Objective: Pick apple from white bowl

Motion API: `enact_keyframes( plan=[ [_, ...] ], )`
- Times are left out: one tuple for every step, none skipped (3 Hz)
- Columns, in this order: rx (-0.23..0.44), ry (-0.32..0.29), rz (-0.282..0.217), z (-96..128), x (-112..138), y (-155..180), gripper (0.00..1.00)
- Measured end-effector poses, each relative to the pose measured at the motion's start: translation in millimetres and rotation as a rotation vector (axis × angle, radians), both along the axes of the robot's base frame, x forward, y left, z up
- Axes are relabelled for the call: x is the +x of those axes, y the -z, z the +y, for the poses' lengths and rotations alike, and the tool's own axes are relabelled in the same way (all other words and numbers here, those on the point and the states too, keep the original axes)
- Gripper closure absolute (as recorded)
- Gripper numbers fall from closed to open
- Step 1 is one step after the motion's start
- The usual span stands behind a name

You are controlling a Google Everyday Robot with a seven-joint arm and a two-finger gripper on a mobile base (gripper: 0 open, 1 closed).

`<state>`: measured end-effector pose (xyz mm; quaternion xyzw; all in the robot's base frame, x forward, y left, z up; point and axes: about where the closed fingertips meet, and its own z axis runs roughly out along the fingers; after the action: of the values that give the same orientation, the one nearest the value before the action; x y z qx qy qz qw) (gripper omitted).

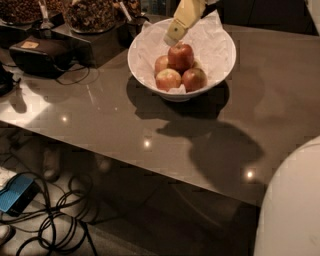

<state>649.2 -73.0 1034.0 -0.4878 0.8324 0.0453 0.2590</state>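
Observation:
The white bowl (220, 60), lined with crumpled white paper, stands on the grey table near its far edge. Several apples lie in it. The apple (181, 55), the darkest red one, sits on top of the pile at the back. Paler apples lie at the left (160, 64), front left (168, 79) and front right (194, 79). My gripper (173, 38), cream-coloured, reaches down from the top edge over the back middle of the bowl. Its tip hangs just above and left of the dark red apple. I cannot tell whether it touches the apple.
Dark containers of nuts (92, 12) stand at the back left. A black box (42, 55) with cables sits left of the bowl. A rounded white body part (292, 205) fills the lower right. Cables and a blue device (17, 192) lie on the floor.

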Motion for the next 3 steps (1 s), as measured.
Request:
enact_keyframes(
  plan=[
    [0.000, 0.000, 0.000, 0, 0, 0, 0.00],
    [0.037, -0.034, -0.033, 3, 7, 2, 0.00],
    [0.107, -0.112, -0.089, 4, 20, 10, 0.00]
  ],
)
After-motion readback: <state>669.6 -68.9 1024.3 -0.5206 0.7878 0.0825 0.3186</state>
